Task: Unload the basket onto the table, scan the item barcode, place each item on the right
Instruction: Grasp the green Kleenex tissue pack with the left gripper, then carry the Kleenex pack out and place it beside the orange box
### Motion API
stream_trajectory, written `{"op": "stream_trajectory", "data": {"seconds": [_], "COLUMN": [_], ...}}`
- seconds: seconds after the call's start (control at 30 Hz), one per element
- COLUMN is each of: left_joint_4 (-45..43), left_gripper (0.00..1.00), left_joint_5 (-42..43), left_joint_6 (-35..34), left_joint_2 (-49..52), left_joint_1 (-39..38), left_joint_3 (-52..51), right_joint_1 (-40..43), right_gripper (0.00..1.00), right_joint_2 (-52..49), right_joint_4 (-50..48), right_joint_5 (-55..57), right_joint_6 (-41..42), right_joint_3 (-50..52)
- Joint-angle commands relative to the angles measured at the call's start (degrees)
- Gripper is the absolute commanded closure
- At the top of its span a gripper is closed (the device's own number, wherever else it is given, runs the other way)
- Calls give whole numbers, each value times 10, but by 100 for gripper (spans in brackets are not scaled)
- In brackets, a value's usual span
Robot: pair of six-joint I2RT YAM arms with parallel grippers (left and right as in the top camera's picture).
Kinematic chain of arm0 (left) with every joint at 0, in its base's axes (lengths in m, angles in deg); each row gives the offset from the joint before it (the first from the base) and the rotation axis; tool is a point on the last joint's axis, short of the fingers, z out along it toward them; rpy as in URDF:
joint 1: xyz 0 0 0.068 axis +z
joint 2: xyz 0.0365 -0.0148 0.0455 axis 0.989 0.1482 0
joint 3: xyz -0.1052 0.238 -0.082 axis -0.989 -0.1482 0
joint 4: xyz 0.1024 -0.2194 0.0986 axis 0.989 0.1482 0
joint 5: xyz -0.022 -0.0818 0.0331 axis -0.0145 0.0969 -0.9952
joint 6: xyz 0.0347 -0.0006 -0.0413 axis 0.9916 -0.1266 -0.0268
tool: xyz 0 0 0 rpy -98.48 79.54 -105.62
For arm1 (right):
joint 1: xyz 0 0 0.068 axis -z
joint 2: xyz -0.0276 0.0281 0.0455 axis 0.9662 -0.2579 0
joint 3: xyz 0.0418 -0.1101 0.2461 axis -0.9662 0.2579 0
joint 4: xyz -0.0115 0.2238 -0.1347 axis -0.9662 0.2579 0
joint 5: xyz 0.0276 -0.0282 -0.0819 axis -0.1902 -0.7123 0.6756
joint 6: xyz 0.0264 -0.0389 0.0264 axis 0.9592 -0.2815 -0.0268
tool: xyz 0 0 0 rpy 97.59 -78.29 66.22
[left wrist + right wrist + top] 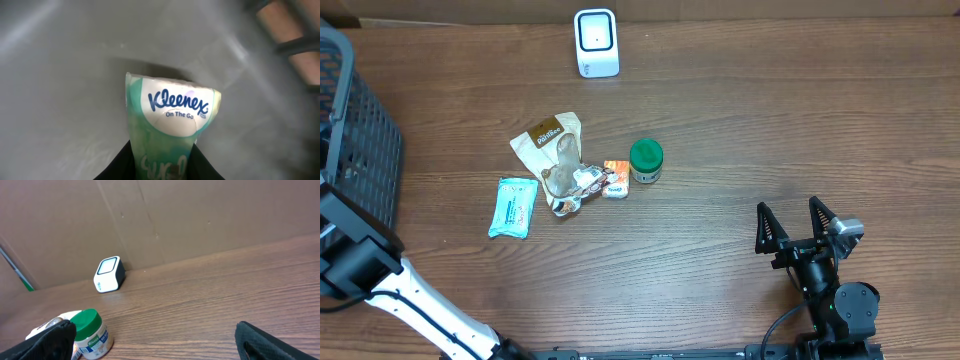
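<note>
Overhead: left arm (420, 300) reaches into basket (365, 140). Scanner (596, 42) well right of it. Right gripper (798, 228) spread wide, empty.

Left wrist: I judge left gripper (160, 167) pinching Kleenex pack (172, 120), long axis straight ahead. I see no barcode.

Right wrist: scanner ahead-left.

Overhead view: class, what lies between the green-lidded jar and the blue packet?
Crumpled wrappers and a small orange box, shown in the overhead view.

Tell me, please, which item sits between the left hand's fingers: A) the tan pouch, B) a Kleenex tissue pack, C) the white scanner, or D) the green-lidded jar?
B, as the left wrist view shows the Kleenex tissue pack held between the fingers of the left hand.
</note>
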Motion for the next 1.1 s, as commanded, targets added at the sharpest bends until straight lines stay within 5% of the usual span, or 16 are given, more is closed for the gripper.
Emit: {"op": "stream_trajectory", "data": {"seconds": [0.0,0.17,0.5,0.77,1.07], "left_joint_4": [1,7,67,226,257], "left_gripper": [79,81,81,81,85], "left_joint_5": [9,29,320,306,191], "left_joint_6": [-18,-56,-75,43,68], "left_joint_2": [-99,-207,-386,-392,-297], "left_joint_1": [-1,-1,-31,-211,-426], "left_joint_3": [19,20,20,8,-38], "right_joint_1": [-3,-3,-3,-3,-3], "right_gripper": [0,0,0,0,0], "right_joint_2": [6,6,6,6,6], "right_joint_4": [-3,-3,-3,-3,-3], "right_joint_5": [-1,-1,-1,-1,-1], "right_joint_6": [1,1,1,1,1], "right_joint_3": [6,6,6,6,6]}}
